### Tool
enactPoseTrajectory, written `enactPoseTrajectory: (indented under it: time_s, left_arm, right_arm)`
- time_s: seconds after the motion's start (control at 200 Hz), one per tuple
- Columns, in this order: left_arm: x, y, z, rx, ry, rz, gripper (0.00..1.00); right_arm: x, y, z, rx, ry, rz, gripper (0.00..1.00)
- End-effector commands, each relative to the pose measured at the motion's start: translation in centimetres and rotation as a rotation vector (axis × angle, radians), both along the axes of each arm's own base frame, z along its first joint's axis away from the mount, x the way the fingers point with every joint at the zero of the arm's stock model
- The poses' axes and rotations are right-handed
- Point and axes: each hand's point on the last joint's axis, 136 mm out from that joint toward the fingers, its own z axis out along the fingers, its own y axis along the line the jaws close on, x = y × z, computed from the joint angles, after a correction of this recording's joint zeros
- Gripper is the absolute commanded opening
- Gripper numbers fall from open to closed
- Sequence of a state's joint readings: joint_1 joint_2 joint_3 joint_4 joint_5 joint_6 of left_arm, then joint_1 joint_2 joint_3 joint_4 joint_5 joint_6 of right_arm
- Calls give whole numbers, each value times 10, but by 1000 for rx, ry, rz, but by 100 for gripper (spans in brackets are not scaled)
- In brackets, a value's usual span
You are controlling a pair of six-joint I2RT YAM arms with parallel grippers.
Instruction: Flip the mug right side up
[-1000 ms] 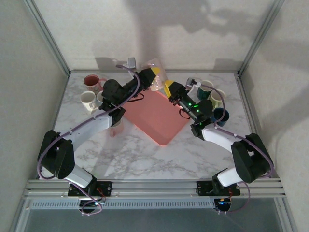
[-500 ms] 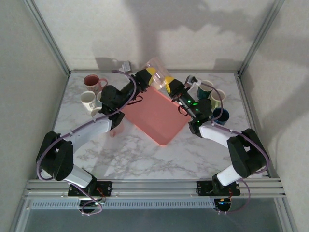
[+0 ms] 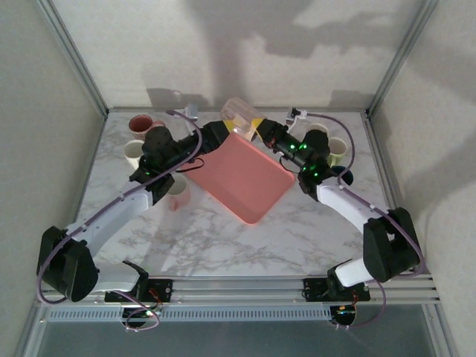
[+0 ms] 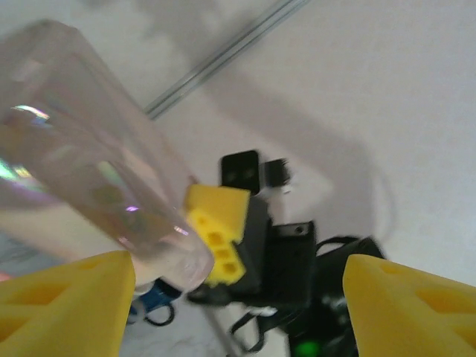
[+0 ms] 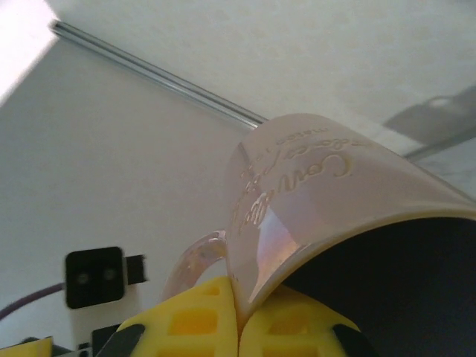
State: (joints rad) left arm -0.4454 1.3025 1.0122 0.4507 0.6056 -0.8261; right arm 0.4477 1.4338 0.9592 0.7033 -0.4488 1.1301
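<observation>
Translucent, pearly-pink glass made up the mug [image 3: 242, 113], which hung in the air at the upper centre of the top view, above the far corner of the pink tray [image 3: 245, 186] and clear of the tabletop [image 3: 223, 245]. The right end effector [image 3: 259, 128] was the one carrying it. In the right wrist view its yellow fingers [image 5: 197, 323] were pinched closed on the mug's [image 5: 320, 193] wall at the rim, with the dark mouth opening toward the lower right of that frame and the handle curving off at the lower left.

The left end effector [image 3: 225, 128] sat just beside the mug on its other side, spread wide. In the left wrist view its two yellow fingers stood at the bottom corners, and the mug [image 4: 89, 171] crossed above the left-hand one with most of the gap bare. I could not tell whether that finger touched the glass.

The mug's long axis ran on a slant, from the upper left of the left wrist view down to the centre, where its end met the right end effector. It was neither upright nor fully inverted. By my judgement, righting it depended on the right wrist's roll, since that arm alone had a grip.
</observation>
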Motion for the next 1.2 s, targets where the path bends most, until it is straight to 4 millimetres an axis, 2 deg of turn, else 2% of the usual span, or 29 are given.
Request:
enactPoseTrajectory:
  time_s: [0.0, 0.14, 0.2, 0.391, 0.521, 0.566, 0.611, 0.866, 1.197]
  left_arm:
    - [-11, 18, -15, 203, -47, -8, 75]
    - [-11, 37, -35, 375, -81, 20, 77]
    - [-10, 44, -40, 424, -100, 34, 78]
    - [-4, 52, -58, 555, -133, 53, 80]
    - [0, 53, -70, 603, -129, 45, 81]
    - [2, 53, -73, 615, -129, 42, 81]
    - [3, 53, -77, 626, -129, 40, 87]
    - [11, 51, -97, 695, -126, 11, 87]
    - [17, 52, -111, 740, -124, 5, 90]
  right_arm:
    - [-1, -18, 24, -253, -134, -47, 0]
    - [10, -27, 3, -516, -84, -43, 0]
    - [16, -32, -13, -642, -31, -36, 0]
    - [38, -47, -56, -960, 129, 7, 0]
    - [55, -66, -83, -1144, 221, -23, 0]
    - [61, -71, -91, -1189, 242, -31, 0]
    - [65, -75, -99, -1229, 267, -36, 0]
    - [94, -83, -139, -1395, 344, -10, 0]
    - [117, -89, -168, -1519, 364, 35, 0]
